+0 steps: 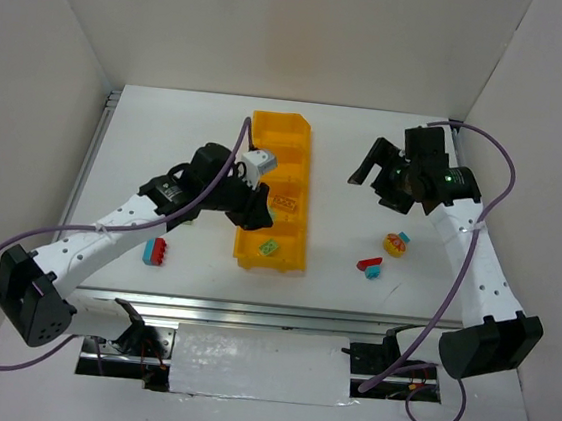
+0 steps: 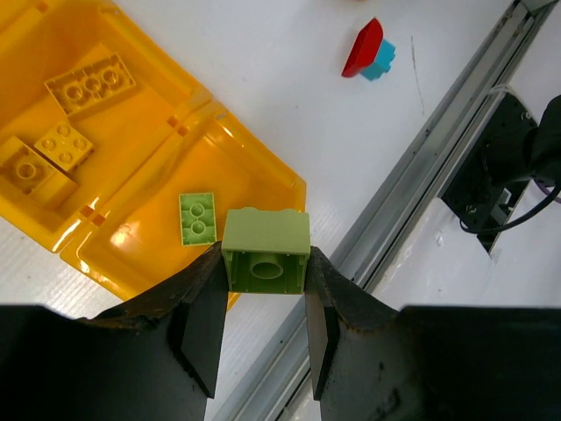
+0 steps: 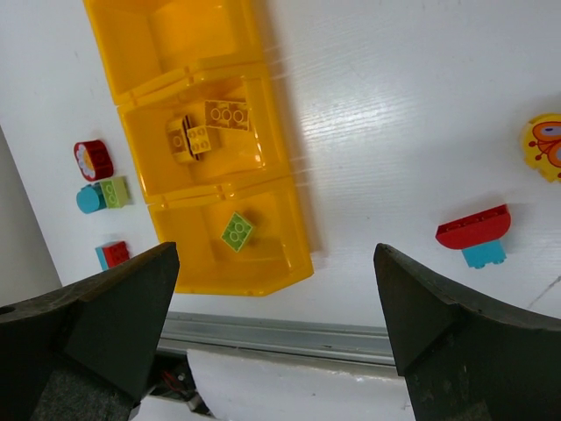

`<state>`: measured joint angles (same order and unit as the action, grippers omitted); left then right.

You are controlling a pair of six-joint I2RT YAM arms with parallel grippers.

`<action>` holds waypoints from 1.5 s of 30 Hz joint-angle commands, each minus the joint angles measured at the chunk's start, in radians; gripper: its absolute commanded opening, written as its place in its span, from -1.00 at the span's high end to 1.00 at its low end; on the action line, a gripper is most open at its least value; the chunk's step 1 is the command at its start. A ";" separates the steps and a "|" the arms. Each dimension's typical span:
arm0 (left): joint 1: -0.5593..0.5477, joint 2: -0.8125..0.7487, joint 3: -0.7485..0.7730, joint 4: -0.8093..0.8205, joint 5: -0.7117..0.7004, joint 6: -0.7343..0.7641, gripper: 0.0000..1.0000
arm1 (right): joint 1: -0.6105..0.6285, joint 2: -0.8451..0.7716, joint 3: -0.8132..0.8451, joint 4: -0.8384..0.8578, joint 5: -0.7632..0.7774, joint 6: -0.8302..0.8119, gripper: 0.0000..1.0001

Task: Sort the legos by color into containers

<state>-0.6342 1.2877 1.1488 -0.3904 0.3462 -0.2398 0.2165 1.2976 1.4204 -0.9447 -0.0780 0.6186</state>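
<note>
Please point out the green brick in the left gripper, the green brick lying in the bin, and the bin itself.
Held green brick (image 2: 265,256), left wrist view: underside's upper edge.
Lying green brick (image 2: 197,219), left wrist view: top face, between the studs.
Bin (image 2: 256,174), left wrist view: wall of the end compartment.

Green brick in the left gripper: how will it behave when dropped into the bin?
Likely rigid: the light green brick shows no deformation clamped in the left gripper. Probably light, since its underside looks hollow. Boxy, so unlikely to roll, though it might bounce on the yellow-orange bin's hard plastic.
</note>
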 commanded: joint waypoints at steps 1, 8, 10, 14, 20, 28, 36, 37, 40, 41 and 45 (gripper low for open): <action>-0.015 0.012 -0.014 -0.001 0.020 -0.016 1.00 | -0.020 -0.040 0.003 -0.016 0.030 -0.025 -0.99; -0.051 0.051 -0.024 0.002 0.027 -0.023 1.00 | -0.034 -0.043 0.000 -0.023 0.008 -0.042 -0.99; -0.056 0.059 -0.027 0.004 0.027 -0.021 1.00 | -0.034 -0.044 -0.005 -0.022 0.000 -0.043 -1.00; -0.061 0.088 -0.024 0.004 0.016 -0.018 1.00 | -0.040 -0.055 -0.014 -0.025 -0.008 -0.054 -0.99; -0.067 0.148 0.015 -0.030 -0.038 -0.018 1.00 | -0.045 -0.073 -0.040 -0.013 -0.022 -0.062 -1.00; -0.067 0.203 -0.009 -0.007 -0.090 -0.006 0.74 | -0.048 -0.047 -0.028 -0.025 -0.042 -0.063 -0.99; -0.067 0.283 0.037 0.013 -0.098 0.008 0.32 | -0.048 -0.044 -0.006 -0.037 -0.043 -0.068 -0.99; -0.067 0.289 0.040 0.013 -0.098 0.013 0.31 | -0.048 -0.046 -0.006 -0.037 -0.042 -0.066 -1.00; -0.067 0.283 0.040 0.013 -0.101 0.016 0.15 | -0.049 -0.047 -0.005 -0.042 -0.042 -0.068 -0.99; -0.067 0.280 0.040 0.009 -0.096 0.017 0.04 | -0.049 -0.047 -0.003 -0.042 -0.042 -0.068 -0.99; -0.065 0.251 0.049 -0.010 -0.119 0.022 -0.99 | -0.049 -0.044 0.005 -0.042 -0.046 -0.069 -0.99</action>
<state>-0.6971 1.5787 1.1564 -0.4110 0.2398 -0.2333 0.1757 1.2545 1.3819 -0.9657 -0.1173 0.5648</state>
